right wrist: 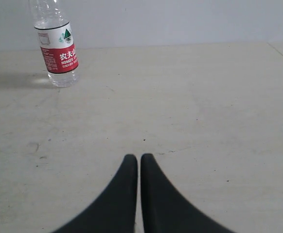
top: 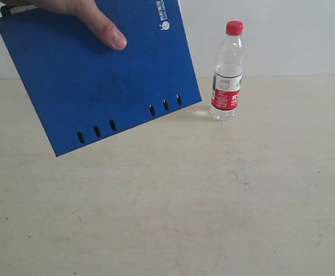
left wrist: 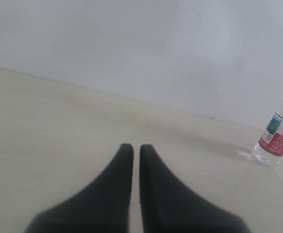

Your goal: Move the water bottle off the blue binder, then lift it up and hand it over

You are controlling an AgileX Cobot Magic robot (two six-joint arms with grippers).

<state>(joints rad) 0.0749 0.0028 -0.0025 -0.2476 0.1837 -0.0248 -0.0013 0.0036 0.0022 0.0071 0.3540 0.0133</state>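
The water bottle [top: 227, 75] stands upright on the table at the back, clear with a red cap and a red-and-white label; it also shows in the left wrist view [left wrist: 276, 140] and the right wrist view [right wrist: 57, 46]. A person's hand [top: 92, 17] holds the blue binder [top: 98, 75] tilted in the air at the upper left, its lower corner near the bottle's base. My left gripper [left wrist: 136, 146] is shut with nothing in it, well above the table. My right gripper [right wrist: 139, 158] is shut and empty too, well short of the bottle. Neither gripper shows in the exterior view.
The beige table [top: 173, 207] spreads across the foreground with small scuffs. A pale wall [top: 294, 34] rises behind the bottle. The table's far corner [right wrist: 282, 51] shows in the right wrist view.
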